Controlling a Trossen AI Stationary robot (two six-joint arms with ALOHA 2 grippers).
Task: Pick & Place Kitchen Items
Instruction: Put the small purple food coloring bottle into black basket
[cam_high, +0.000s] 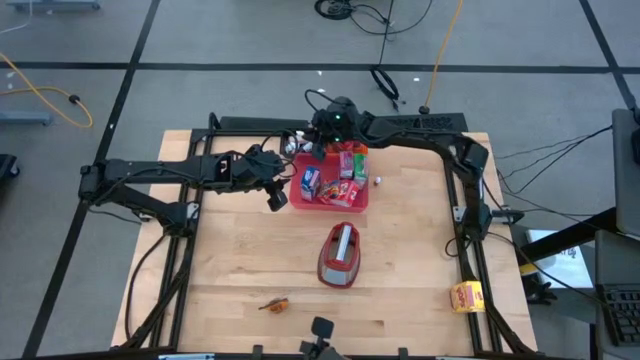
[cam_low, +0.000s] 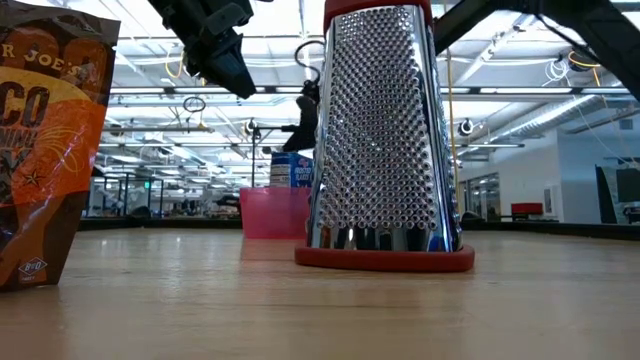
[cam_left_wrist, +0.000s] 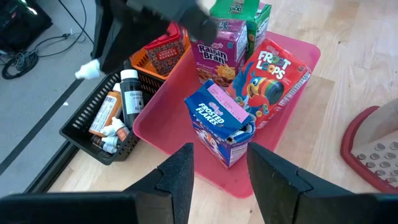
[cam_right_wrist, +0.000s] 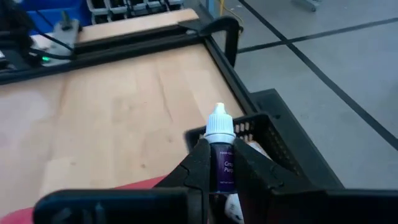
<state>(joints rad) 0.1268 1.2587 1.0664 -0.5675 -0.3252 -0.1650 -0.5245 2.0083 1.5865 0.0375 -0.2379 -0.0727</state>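
Small bottle, white cap, dark purple label, pinched in right gripper above black basket at table's 12 o'clock. Left gripper, fingers apart, hovers left of red tray, aimed at Frosted Flakes carton in it; Froot Loops, Raisin Bran alongside. Grater stands at 6 o'clock of tray.

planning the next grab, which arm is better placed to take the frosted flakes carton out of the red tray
Left. The left pincer is open and hovers just left of the red tray, aimed at the Frosted Flakes carton in it. The right pincer is shut on a small dropper bottle above the black basket.
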